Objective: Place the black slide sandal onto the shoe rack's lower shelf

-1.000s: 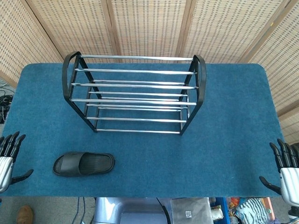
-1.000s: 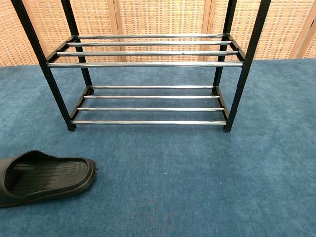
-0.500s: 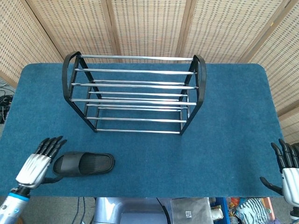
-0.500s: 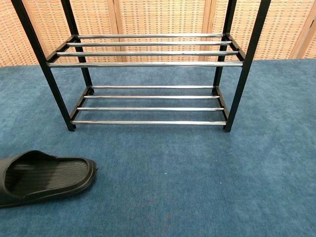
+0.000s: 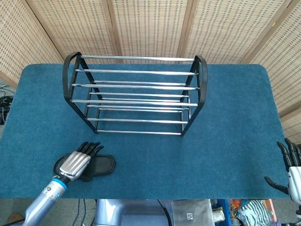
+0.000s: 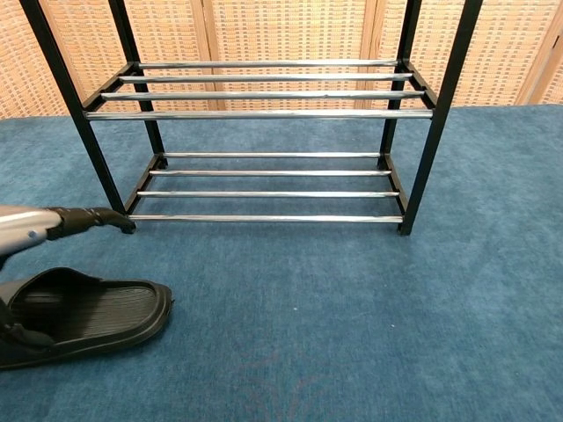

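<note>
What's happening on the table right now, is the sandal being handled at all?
The left hand is over the strap end of the black rubber slide sandal, fingers extended; the chest view shows them above it, with no grip closed. The sandal lies flat on the blue carpeted table, in front of the black-framed shoe rack with chrome bars, whose lower shelf holds nothing. The right hand is open at the table's right edge.

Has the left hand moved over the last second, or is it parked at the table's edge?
Yes. In the head view the left hand has swung rightward from the table's left edge and is now above the black slide sandal, which lies where it did.
</note>
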### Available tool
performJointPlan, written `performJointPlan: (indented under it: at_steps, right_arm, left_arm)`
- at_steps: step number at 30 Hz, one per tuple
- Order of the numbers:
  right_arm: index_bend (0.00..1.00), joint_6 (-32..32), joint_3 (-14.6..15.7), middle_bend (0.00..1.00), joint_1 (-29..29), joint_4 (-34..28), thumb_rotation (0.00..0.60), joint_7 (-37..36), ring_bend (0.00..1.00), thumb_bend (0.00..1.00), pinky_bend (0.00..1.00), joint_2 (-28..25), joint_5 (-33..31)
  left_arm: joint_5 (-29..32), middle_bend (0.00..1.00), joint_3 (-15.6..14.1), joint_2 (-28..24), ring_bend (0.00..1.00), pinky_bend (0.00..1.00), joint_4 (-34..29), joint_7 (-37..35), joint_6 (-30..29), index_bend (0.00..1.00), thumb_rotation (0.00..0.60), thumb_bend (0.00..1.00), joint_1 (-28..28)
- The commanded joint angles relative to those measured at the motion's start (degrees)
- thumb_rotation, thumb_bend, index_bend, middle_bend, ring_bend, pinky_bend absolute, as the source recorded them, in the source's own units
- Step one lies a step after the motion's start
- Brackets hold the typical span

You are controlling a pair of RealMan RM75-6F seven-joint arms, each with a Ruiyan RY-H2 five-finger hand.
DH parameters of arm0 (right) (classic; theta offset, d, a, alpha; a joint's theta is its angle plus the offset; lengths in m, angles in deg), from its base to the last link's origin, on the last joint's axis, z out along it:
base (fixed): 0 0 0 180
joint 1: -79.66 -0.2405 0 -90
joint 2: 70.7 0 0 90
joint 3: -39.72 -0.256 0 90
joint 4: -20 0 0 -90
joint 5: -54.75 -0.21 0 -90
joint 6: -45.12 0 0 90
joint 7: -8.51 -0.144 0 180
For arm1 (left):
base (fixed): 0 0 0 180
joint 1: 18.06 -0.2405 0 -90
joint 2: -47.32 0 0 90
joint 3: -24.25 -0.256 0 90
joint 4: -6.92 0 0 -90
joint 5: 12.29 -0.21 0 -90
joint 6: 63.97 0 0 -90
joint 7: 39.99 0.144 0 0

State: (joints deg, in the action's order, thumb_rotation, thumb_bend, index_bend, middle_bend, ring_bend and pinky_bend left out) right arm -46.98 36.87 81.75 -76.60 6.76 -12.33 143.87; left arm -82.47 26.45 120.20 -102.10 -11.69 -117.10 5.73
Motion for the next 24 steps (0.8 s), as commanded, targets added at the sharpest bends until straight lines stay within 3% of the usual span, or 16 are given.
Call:
performJointPlan:
  at_steps: [1, 16, 20, 24]
  right_arm:
    - [0.0, 0.2, -0.1, 0.0, 0.0, 0.1, 0.6, -0.5, 0.0, 0.0, 0.0, -0.2, -0.2]
    - [0.0, 1.0, 0.0, 0.0, -0.1, 0.3, 0.6, -0.6, 0.0, 0.0, 0.0, -0.2, -1.0]
    - [0.0, 1.2, 0.0, 0.0, -0.2, 0.3, 0.6, -0.6, 0.0, 0.0, 0.0, -0.2, -1.1]
    - [0.0, 1.3, -0.2, 0.0, -0.2, 0.4, 0.6, -0.9, 0.0, 0.0, 0.0, -0.2, -1.4]
  left_arm:
    - [5.1, 0.0, 0.1, 3.2, 0.0, 0.0, 2.1, 3.1, 2.2, 0.0, 0.6, 0.07, 2.8]
    - [15.1, 0.0, -0.5, 9.1, 0.0, 0.0, 6.3, 7.7, 1.5, 0.0, 0.6, 0.07, 8.0]
    - [16.2, 0.05, -0.8, 10.2, 0.01, 0.1, 6.8, 8.1, 0.5, 0.01, 0.6, 0.07, 8.6]
    - [17.4, 0.18, -1.3, 11.2, 0.11, 0.22, 7.2, 9.2, -1.5, 0.11, 0.6, 0.07, 8.8]
